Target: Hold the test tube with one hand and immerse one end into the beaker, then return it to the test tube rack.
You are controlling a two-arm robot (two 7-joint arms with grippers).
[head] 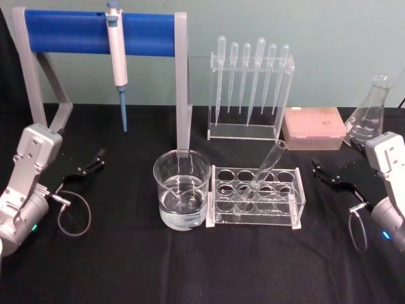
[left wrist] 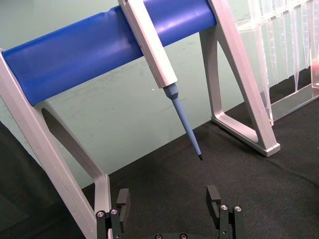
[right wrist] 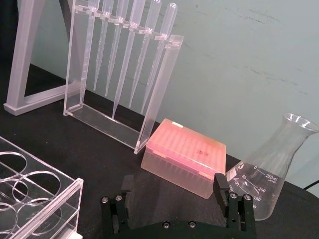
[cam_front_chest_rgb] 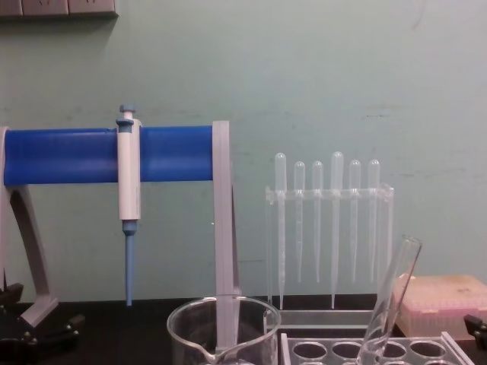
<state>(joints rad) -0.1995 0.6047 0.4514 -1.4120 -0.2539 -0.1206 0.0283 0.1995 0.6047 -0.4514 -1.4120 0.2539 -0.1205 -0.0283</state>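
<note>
On your black tabletop [head: 126, 266], the clear rack [head: 278, 215] stands just beside the beaker [head: 166, 183], which holds some water. Your left tool [head: 96, 159] and right tool [head: 318, 170] sit out at either side, both wide open and holding nothing. The test tube [head: 262, 176] leans tilted in a rack hole, well apart from both.

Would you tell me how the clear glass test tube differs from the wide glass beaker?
The slim clear glass test tube leans tilted in the clear rack; the wide clear glass beaker stands upright on the black table. The beaker holds clear liquid; the test tube looks empty. Both are transparent.
</note>
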